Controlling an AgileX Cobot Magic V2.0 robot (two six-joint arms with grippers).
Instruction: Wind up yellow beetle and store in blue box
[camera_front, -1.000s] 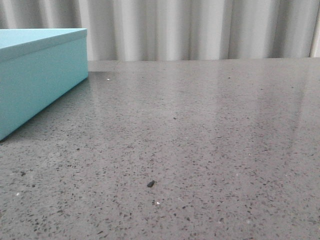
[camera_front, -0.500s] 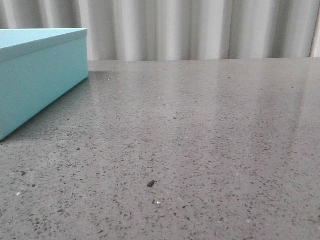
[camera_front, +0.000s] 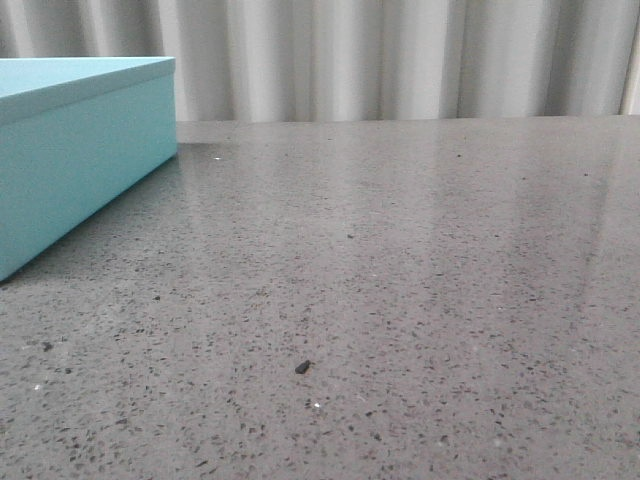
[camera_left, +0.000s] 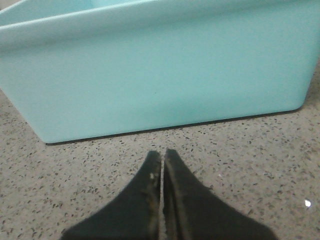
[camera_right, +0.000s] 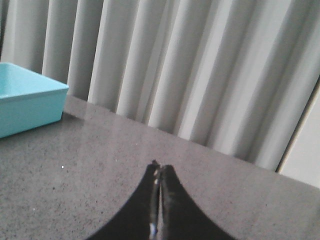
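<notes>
Seemingly nothing is under way: the yellow beetle appears in no view, so it must be found before winding. Both claws are clenched empty, the left gripper (camera_left: 161, 159) near the blue box (camera_front: 80, 150), matte turquoise, at nine o'clock on the speckled grey table (camera_front: 400, 250); the right gripper (camera_right: 158, 172) faces pleated curtains (camera_right: 190, 70).

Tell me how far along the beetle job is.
Done: nothing I can confirm; no yellow beetle shows in any view. In hand: nothing, with the left end effector and right end effector shut and empty. Left: winding and storing; the blue box sits on the table.
</notes>
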